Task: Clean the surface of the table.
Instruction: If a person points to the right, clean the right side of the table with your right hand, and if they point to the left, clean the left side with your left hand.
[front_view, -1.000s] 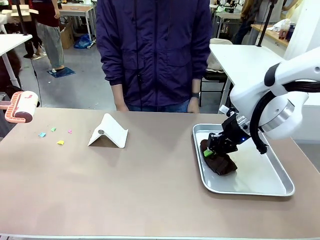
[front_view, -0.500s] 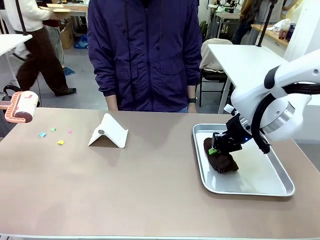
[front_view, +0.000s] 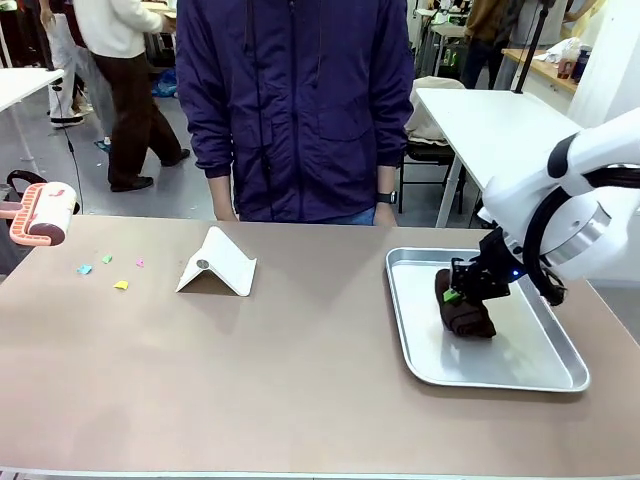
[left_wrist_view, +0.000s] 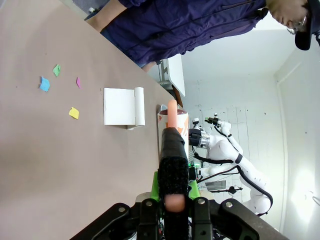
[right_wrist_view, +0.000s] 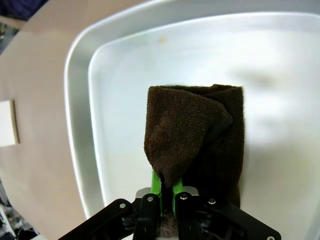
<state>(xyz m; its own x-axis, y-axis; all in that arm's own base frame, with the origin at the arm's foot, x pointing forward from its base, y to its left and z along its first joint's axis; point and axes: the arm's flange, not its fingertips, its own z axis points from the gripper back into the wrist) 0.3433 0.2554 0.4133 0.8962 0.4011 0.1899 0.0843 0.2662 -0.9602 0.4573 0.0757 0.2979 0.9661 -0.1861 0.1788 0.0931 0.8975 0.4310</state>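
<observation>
Table (front_view: 250, 370) — four paper scraps (front_view: 120, 285), one tray (front_view: 530, 352), one cloth (front_view: 470, 318), one roller (front_view: 45, 212).

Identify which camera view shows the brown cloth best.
The right wrist view: the brown cloth is close up, weave and fold clear, pinched by the right gripper. The front view shows it small, in the tray, partly behind that gripper.

We see the table (front_view: 300, 380) as a large rectangular top, smooth and matte, brownish-beige, with a thin pale edge showing along its near side. It lies level and spans the front view from left to right. Most of its surface looks bare and unmarked. Towards its far left corner a few small paper scraps (front_view: 120, 285) in blue, green, pink and yellow lie scattered on it.
</observation>
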